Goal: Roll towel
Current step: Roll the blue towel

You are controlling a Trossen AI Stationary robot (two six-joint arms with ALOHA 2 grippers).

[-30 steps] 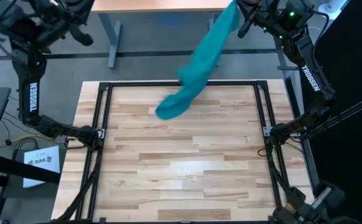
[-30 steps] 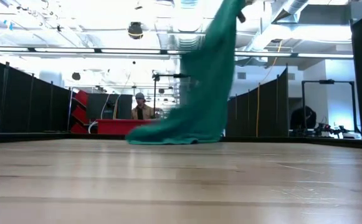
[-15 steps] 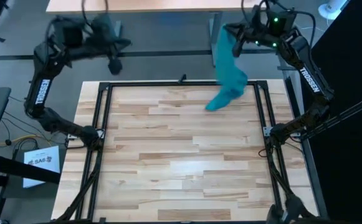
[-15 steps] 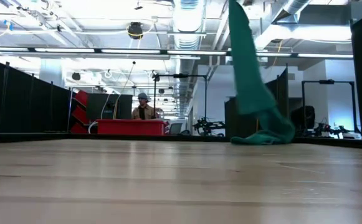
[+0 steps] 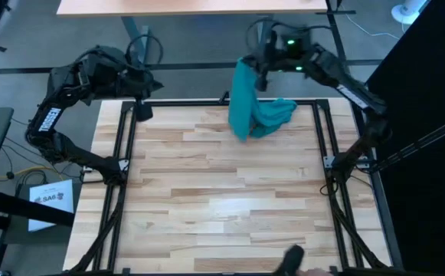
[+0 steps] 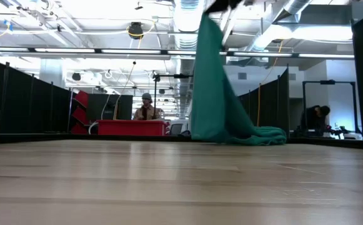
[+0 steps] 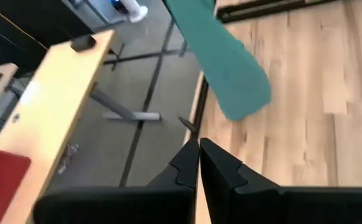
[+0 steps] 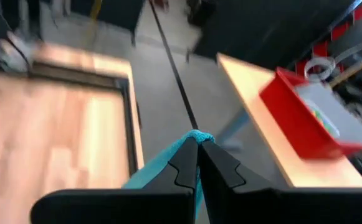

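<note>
Wooden table (image 5: pixel 207 199), pale butcher-block planks with a black frame around it, carried the scene. Left arm sat over the far left corner of the table; the left gripper (image 5: pixel 140 110) hung just above that corner by the black frame rail, and in its wrist view the two dark fingers (image 7: pixel 187 163) were pressed together with nothing between them. That same wrist view looked along the far edge and caught the hanging end of the towel (image 7: pixel 221 59) over the wood, plus a light wooden desk (image 7: pixel 50 99) on grey floor beyond the table.

Teal towel (image 5: pixel 251 107) was at the far edge of the table, right of centre. One end was lifted up, the rest draped down and bunched in a heap on the wood just inside the far frame rail. From the low view the towel (image 6: pixel 215 94) hung as a tall narrow drape from the top, with its bottom folds spread on the table surface toward the right.

Right arm reached in from the far right corner. The right gripper (image 5: pixel 259 67) was above the far edge, clamped on the towel's top end; in its wrist view the fingers (image 8: pixel 190 163) were pinched shut on a point of teal cloth (image 8: pixel 168 163). A red bin (image 8: pixel 311 115) sat on a desk behind. A person (image 6: pixel 146 107) was visible far back in the room.
</note>
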